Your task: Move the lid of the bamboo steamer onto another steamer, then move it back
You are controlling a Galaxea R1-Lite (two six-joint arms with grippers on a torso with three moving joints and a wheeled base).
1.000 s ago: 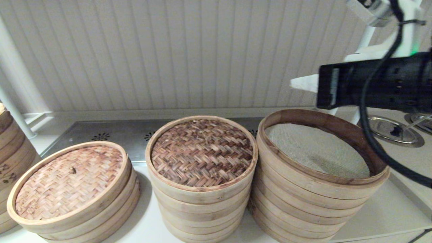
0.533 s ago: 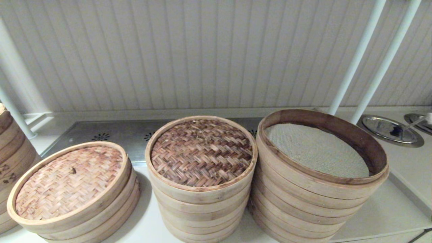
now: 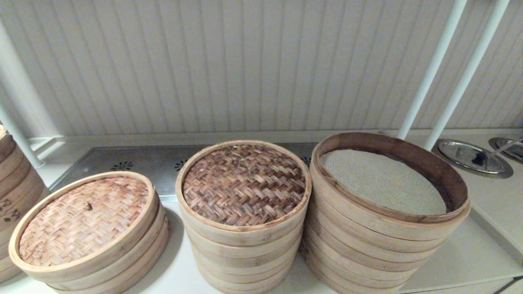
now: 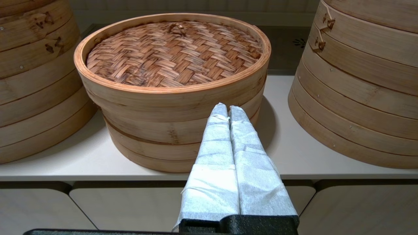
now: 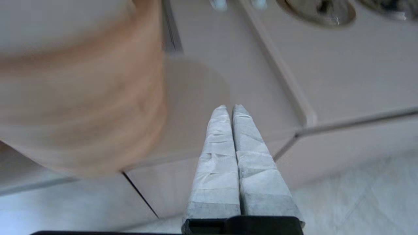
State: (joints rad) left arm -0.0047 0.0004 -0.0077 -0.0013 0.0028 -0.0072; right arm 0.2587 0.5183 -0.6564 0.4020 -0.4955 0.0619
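Observation:
The bamboo steamer lid (image 3: 244, 183), dark brown herringbone weave in a pale hoop, sits on the middle stack. To its right stands the widest steamer (image 3: 388, 228), uncovered, showing its grey-beige mesh liner (image 3: 382, 181). Neither arm appears in the head view. My left gripper (image 4: 228, 109) is shut and empty, low in front of the counter, facing the left-hand steamer with the lighter woven lid (image 4: 173, 52). My right gripper (image 5: 229, 109) is shut and empty, above counter level in front of the counter, beside the blurred side of the widest steamer (image 5: 81, 107).
A low steamer with a pinkish-tan knotted lid (image 3: 83, 218) sits left, and another stack (image 3: 14, 183) at the far left edge. Two white poles (image 3: 433, 69) rise behind the widest steamer. Metal dishes (image 3: 474, 157) lie on the counter at right. Cabinet fronts (image 4: 130, 209) run below the counter.
The right arm, which hung above the widest steamer a second ago, has dropped out of the head view. The lid and steamers have not moved.

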